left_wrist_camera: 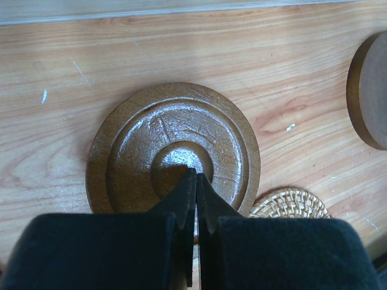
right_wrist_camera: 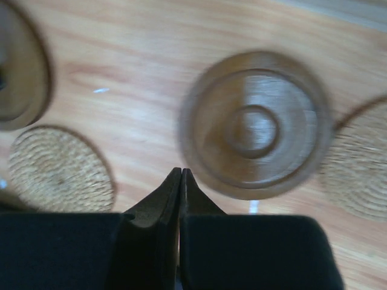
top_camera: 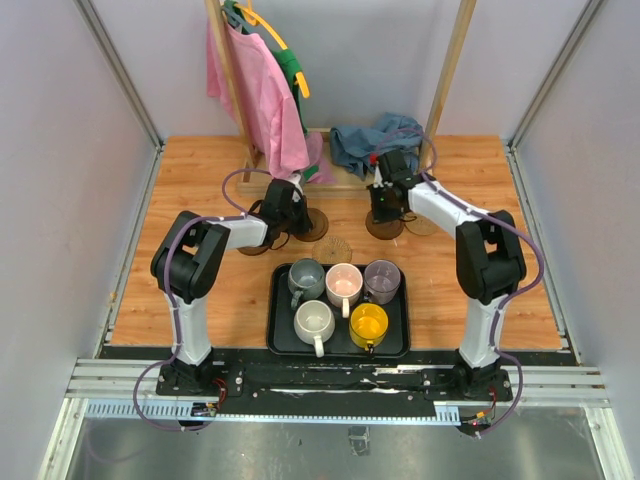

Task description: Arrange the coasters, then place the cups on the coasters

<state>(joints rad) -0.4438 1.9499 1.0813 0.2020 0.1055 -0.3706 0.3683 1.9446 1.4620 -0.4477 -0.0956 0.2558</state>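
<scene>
Right view blurred: wooden coaster (right_wrist_camera: 257, 124) ahead-right of clenched right fingers (right_wrist_camera: 171, 192) | left fingers (left_wrist_camera: 185, 196) clenched, tips over dark coaster (left_wrist_camera: 172, 145), woven coaster (left_wrist_camera: 290, 202) half hidden | tray (top_camera: 280, 335) holds five cups (top_camera: 343, 284).

A robot test cell is indicated: a wooden tabletop (top_camera: 190, 190) is enclosed by grey panels (top_camera: 60, 150) in metal framing (top_camera: 118, 70), an aluminium rail (top_camera: 560, 385) is mounted on the near side of the left gripper (left_wrist_camera: 195, 181) and right gripper (right_wrist_camera: 181, 175), and a wooden rack (top_camera: 452, 70) hung with garments (top_camera: 255, 95) is seen beyond them

clothes rack (top_camera: 453, 60) behind coasters (top_camera: 331, 249), tray (top_camera: 274, 315) of cups (top_camera: 344, 284) in front, table (top_camera: 190, 180) sides open
</scene>
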